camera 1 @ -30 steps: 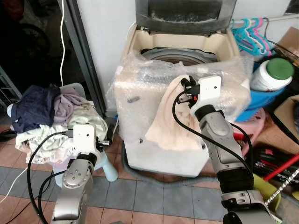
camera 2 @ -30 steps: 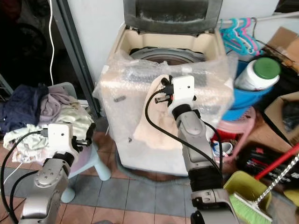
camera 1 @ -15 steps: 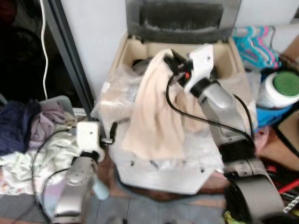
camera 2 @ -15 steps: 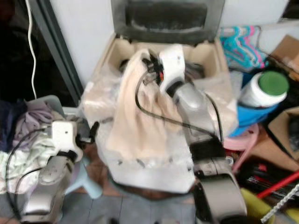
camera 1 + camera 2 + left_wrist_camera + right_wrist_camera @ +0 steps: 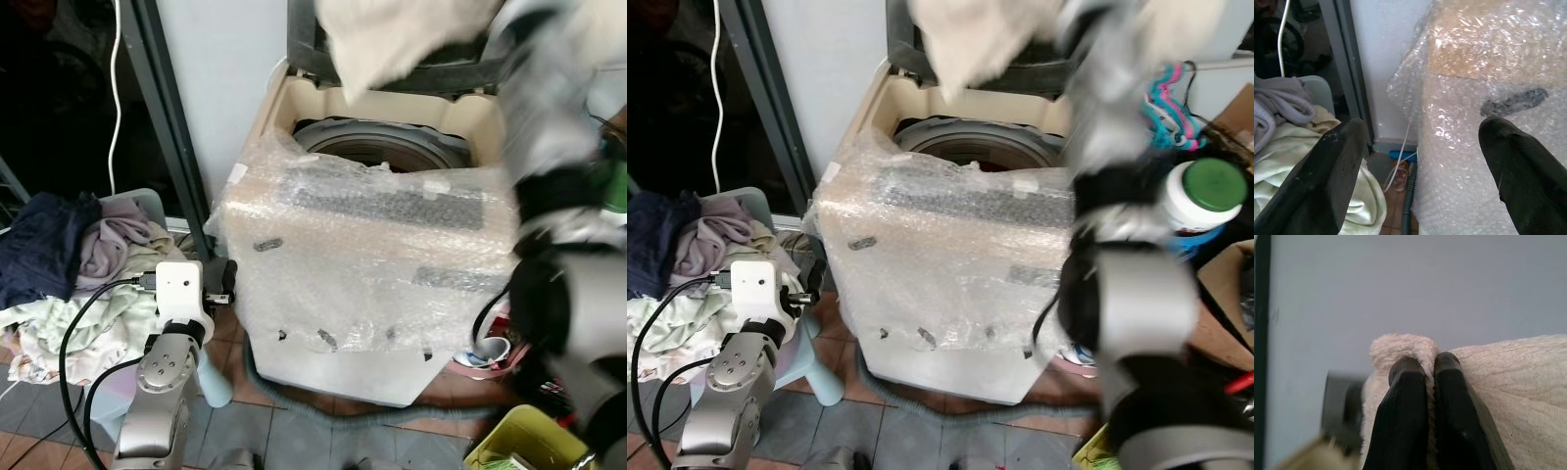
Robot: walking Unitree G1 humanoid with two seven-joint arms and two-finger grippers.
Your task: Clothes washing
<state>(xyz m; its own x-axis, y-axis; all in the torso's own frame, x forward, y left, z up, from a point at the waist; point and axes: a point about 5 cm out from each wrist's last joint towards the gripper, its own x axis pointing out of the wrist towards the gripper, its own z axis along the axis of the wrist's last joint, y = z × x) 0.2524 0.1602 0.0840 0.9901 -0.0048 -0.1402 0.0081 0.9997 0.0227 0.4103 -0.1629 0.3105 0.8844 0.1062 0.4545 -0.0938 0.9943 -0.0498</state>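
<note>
Holding the cream towel (image 5: 1488, 382) pinched tight between the right gripper (image 5: 1431, 363) fingers, I've got it high above the washing machine (image 5: 372, 264), up at the open lid's top edge, with the cloth bunched and dangling over the back rim of the drum opening (image 5: 382, 147). The right arm is a blur in the head views, so I'm judging the swing as fast, and that's my worry: if I let go from up here, the towel may drape over the rim or the bubble wrap (image 5: 950, 255) at the front edge and slide to the floor instead of dropping into the drum. The loose tail could also snag on the lid. My left gripper (image 5: 1420, 161) hangs spread wide and empty, between the machine's left side and the laundry pile (image 5: 88, 264) heaped on the pale chair (image 5: 147, 201), close enough to both that a careless move could catch wrap or clothes.
</note>
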